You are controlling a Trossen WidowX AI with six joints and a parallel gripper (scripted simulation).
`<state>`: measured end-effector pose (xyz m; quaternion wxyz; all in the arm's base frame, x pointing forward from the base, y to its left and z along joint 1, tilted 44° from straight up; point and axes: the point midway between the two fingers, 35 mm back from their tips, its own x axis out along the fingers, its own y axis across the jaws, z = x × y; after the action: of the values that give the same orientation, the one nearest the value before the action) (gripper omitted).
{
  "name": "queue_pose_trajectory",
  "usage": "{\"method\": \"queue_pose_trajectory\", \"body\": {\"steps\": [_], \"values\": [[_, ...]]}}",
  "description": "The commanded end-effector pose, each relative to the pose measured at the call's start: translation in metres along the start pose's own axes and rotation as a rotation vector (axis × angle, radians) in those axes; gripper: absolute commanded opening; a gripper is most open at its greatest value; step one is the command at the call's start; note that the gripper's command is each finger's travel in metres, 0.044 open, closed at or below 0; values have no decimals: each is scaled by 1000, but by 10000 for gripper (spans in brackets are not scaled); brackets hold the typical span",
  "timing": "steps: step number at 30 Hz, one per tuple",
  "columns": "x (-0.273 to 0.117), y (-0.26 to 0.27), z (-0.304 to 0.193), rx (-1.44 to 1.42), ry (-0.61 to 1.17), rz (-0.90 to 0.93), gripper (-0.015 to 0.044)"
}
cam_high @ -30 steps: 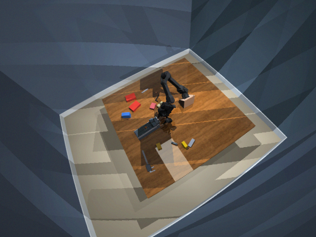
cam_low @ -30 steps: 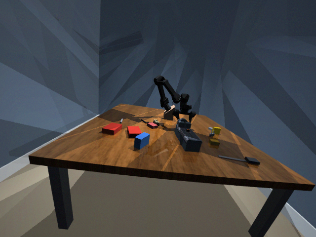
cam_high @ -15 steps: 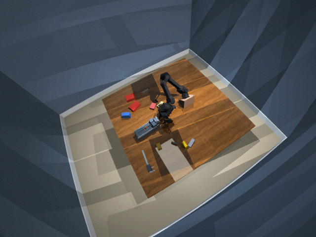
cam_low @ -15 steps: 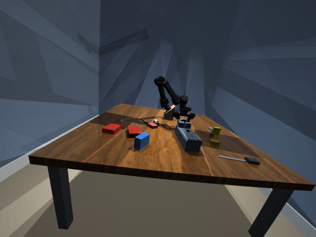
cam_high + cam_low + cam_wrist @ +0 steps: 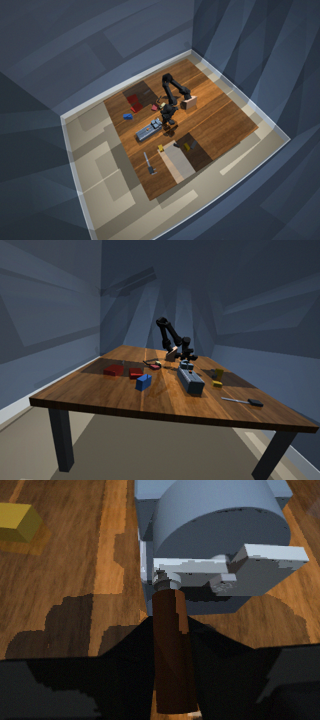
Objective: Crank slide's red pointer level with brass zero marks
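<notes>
The grey-blue machine point(image 5: 141, 134) point(image 5: 195, 387) stands on the table, its round drum point(image 5: 220, 535) filling the upper part of the wrist view. The red pointer point(image 5: 147, 129) point(image 5: 190, 372) shows as a small spot on its top, outside the wrist view. The brass zero marks are too small to tell apart, so its level against them cannot be read. A pale crank arm point(image 5: 195, 565) runs across the drum's near end. My gripper point(image 5: 167, 622) is shut on its brown handle point(image 5: 173, 680), with one black finger on each side.
A yellow block point(image 5: 160, 148) point(image 5: 217, 384) point(image 5: 14, 522) lies beside the machine. A hammer point(image 5: 150, 169) point(image 5: 255, 402) lies farther out. On the machine's other side are a blue block point(image 5: 127, 116) point(image 5: 143, 382), red blocks point(image 5: 132, 98) point(image 5: 113, 370) and a pink block point(image 5: 154, 107) point(image 5: 154, 367).
</notes>
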<state>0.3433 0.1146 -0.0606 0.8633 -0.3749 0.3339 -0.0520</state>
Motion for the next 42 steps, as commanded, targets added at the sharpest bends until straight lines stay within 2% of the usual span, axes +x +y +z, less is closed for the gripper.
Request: {"method": "queue_pose_trajectory", "body": {"steps": [1,42], "values": [[0,0,-2,-7,2,-2,0],[-14,-8,13,-7,2,-1,0]]}}
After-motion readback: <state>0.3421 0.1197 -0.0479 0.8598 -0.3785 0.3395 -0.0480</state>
